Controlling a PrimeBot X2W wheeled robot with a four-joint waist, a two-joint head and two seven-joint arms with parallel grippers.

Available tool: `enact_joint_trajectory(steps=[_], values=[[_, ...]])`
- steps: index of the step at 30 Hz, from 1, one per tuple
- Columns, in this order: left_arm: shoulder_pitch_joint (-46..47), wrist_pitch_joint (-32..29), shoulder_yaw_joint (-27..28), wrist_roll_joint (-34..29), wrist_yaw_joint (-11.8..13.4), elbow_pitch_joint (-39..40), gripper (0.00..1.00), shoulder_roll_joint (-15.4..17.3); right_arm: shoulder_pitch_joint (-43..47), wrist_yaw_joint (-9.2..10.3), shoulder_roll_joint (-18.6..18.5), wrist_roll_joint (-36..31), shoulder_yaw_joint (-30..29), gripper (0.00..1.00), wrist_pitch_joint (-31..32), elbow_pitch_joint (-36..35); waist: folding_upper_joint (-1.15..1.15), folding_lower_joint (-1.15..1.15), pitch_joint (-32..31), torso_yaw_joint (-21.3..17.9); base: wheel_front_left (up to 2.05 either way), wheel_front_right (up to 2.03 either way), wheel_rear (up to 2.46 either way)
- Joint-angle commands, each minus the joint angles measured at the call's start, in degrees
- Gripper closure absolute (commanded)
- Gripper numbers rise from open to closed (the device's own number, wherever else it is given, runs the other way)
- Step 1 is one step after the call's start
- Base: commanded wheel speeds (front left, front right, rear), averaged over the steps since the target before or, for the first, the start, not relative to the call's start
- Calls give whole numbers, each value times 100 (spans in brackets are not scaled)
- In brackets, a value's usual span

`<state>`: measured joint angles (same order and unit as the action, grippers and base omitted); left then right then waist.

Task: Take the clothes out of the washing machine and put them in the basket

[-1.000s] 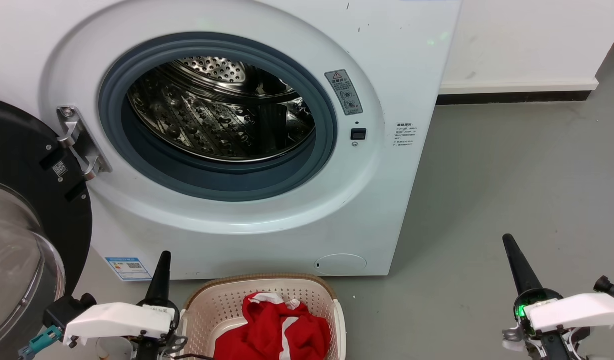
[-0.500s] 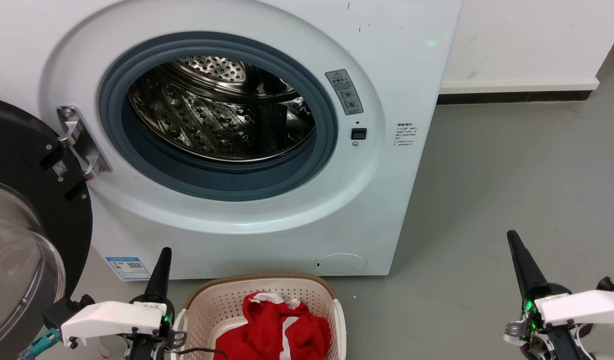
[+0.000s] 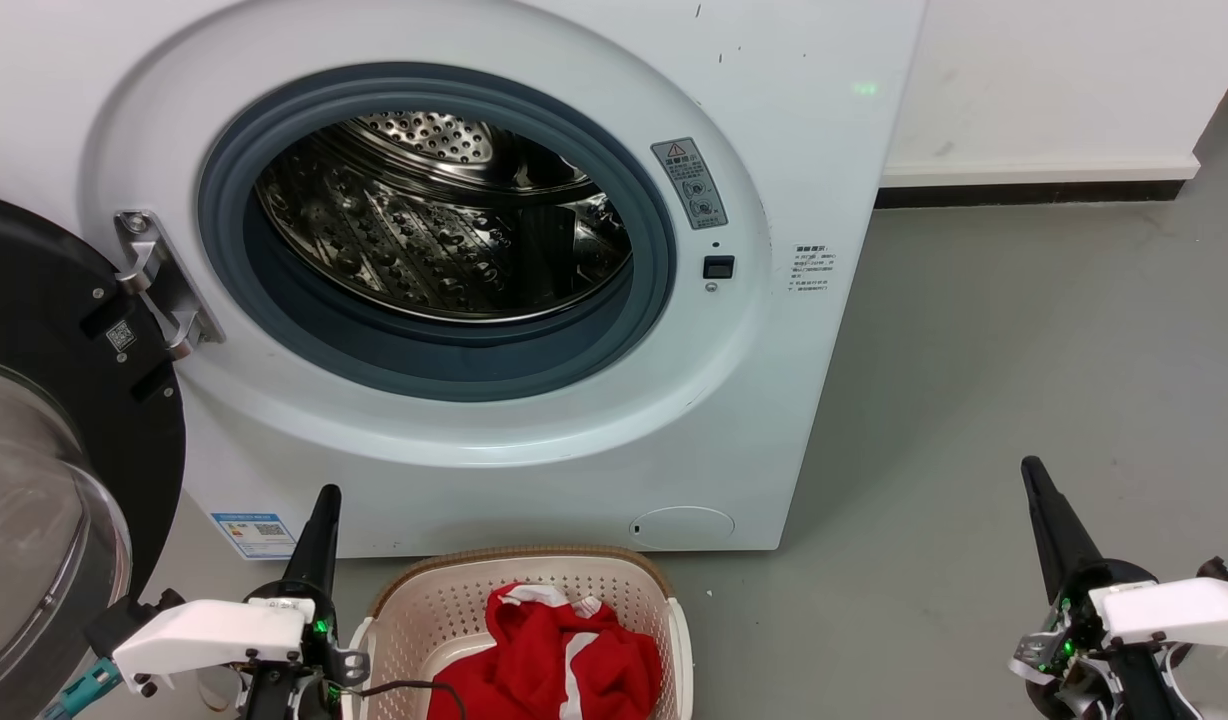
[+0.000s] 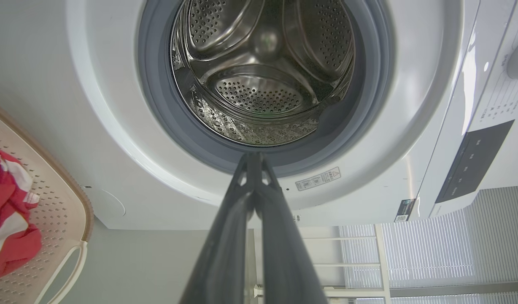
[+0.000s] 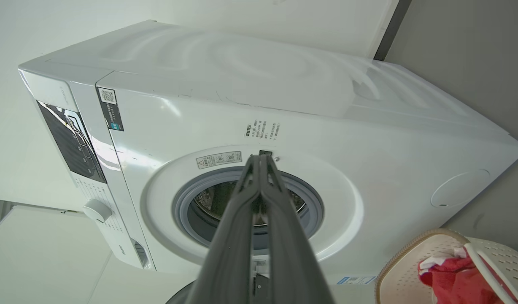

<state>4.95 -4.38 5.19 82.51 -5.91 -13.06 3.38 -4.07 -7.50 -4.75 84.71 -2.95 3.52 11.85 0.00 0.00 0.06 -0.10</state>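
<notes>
Grey floor (image 3: 974, 400), white wall (image 3: 1054, 80). The washing machine (image 3: 764, 420) opens nearward, the basket (image 3: 519, 553) just before it. Left end effector (image 3: 326, 498), right end effector (image 3: 1032, 470): fingers together.

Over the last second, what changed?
Left gripper drifted slightly left in the head view, right gripper slightly right; both shut, empty. Nothing grabbed or released. Clothes in the basket, washer and its open door unchanged.

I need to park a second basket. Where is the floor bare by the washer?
Bare grey floor lies right of the washing machine, bordered by the baseboard and the right tool. Crowded in front: the basket with red clothes, the left tool, the open door.
</notes>
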Motion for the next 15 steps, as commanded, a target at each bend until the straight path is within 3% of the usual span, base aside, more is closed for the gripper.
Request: enact_joint_trajectory(steps=[1,15], values=[[86,-38,24,92,-33,0,100,-2,-123,1,5,104,-17,100,11,18,0,0,0,1,0,0,0],[150,-163,111,692,-132,-77,100,-39,-215,2,24,674,-101,100,95,152,0,0,8,6,0,0,0]])
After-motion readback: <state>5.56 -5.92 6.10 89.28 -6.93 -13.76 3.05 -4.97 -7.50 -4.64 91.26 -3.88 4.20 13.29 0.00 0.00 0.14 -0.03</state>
